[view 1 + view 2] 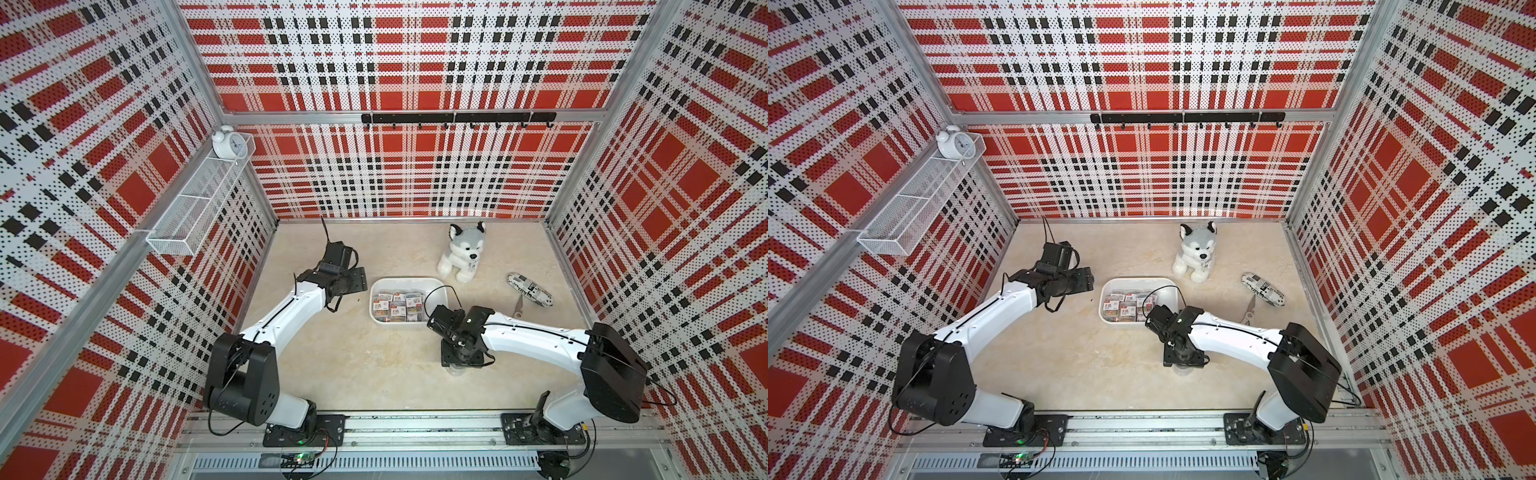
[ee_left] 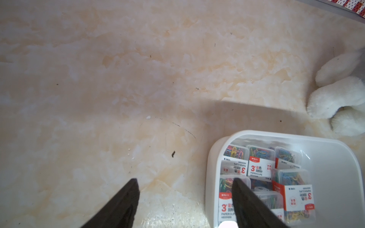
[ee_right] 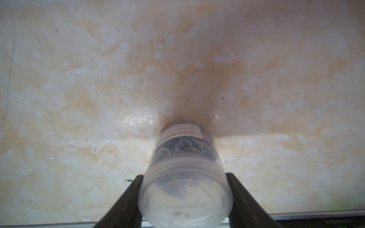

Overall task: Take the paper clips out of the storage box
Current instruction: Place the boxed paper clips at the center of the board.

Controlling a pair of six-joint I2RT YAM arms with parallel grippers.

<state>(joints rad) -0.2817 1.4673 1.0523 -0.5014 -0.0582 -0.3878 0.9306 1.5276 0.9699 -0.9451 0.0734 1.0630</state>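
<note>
The white storage box point(image 1: 377, 291) point(image 1: 1106, 293) sits mid-table with several clear cases of coloured paper clips point(image 1: 397, 305) point(image 1: 1127, 306) point(image 2: 258, 165) inside. My left gripper point(image 1: 358, 282) point(image 1: 1087, 283) point(image 2: 185, 179) hovers open and empty just left of the storage box's point(image 2: 212, 158) rim. One finger point(image 2: 243, 193) overlaps the nearest case in the left wrist view. In front of the box, my right gripper point(image 1: 460, 362) point(image 1: 1183, 362) point(image 3: 184, 174) points down. It is shut on a round clear tub of clips point(image 3: 185, 158) point(image 1: 457, 370), whose lower end is at or just above the tabletop.
A plush husky point(image 1: 461, 253) sits behind the box. A patterned pouch point(image 1: 530, 289) and scissors point(image 1: 517, 308) lie to the right. A white wire-mesh basket point(image 1: 195, 208) with an alarm clock point(image 1: 227, 143) hangs on the left wall, and a black hook rail point(image 1: 457, 118) on the back wall.
</note>
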